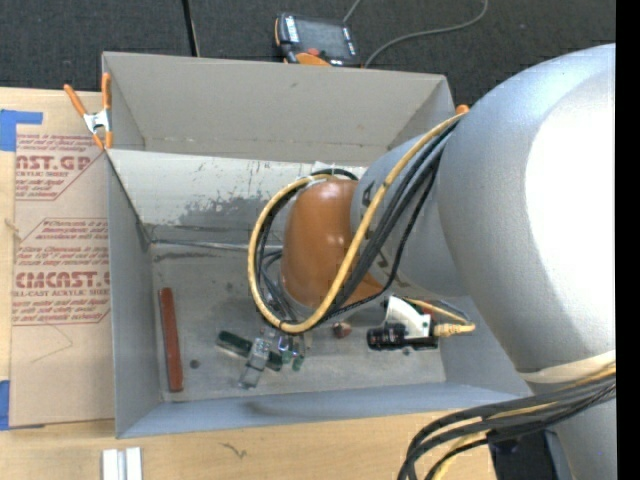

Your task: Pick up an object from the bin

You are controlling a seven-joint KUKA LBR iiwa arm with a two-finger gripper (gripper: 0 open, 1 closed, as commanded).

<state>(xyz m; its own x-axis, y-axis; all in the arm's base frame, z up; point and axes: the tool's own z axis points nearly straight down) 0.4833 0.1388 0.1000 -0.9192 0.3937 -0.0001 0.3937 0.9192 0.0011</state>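
"CELL-CAST ACRYLIC SHEET" on cardboard (50,258)

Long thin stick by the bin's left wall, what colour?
The long thin stick is reddish-brown; camera view shows it.

You see the orange cover (315,243) low in the bin (130,268), a red stick (172,340) by its left wall, a black-and-white piece (405,328) at right.

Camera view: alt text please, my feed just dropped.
The robot arm, orange wrist cover ringed by cables, reaches from the right down over the middle of the grey bin. Small green and grey bits lie on the floor beside it, and a reddish-brown stick lies by the left wall.
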